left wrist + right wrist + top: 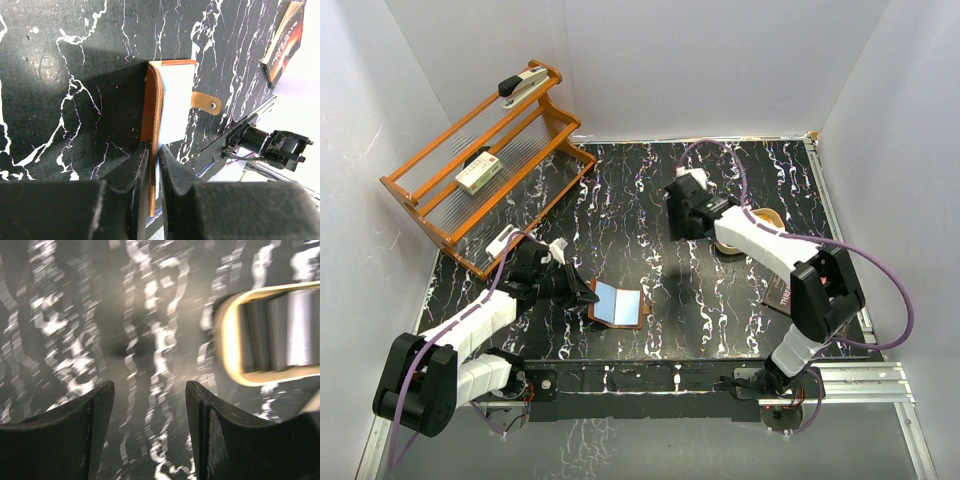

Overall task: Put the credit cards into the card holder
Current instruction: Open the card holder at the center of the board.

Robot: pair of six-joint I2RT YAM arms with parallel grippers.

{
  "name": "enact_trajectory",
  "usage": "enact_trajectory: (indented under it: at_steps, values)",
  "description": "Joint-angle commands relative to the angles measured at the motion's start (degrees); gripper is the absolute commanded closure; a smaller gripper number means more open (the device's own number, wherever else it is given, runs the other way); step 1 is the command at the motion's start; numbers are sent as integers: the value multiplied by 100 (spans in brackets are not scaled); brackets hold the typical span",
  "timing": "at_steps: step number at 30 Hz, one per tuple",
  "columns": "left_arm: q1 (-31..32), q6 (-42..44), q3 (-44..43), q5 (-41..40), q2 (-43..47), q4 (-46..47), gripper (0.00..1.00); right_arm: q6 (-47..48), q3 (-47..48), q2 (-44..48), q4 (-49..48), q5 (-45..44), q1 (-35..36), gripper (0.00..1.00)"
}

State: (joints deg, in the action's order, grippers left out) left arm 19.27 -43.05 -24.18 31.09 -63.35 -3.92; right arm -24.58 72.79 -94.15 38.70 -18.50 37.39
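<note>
Pinching one card holder

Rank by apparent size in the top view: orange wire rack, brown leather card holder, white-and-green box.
1. orange wire rack
2. brown leather card holder
3. white-and-green box, only slightly smaller and raised on the rack, so unsure

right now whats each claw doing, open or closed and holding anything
left claw: closed on the edge of the card holder
right claw: open, holding nothing
</note>
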Motion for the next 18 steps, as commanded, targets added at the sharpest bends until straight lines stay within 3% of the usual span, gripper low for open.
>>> enact_trajectory:
  at_steps: [1,10,13,18]
  values:
    - [20,112,13,178,23,68,92,1011,417,-253,-303,-793,-719,44]
    - [17,143,-6,214,-24,103,100,2062,946,-1111,-152,-1092,-1735,41]
    - [16,147,-7,233,-67,106,100,2174,831,-1227,-162,-1179,-1836,35]
    - [16,147,-11,283,-105,129,100,2302,669,-1332,-283,-1215,-1842,34]
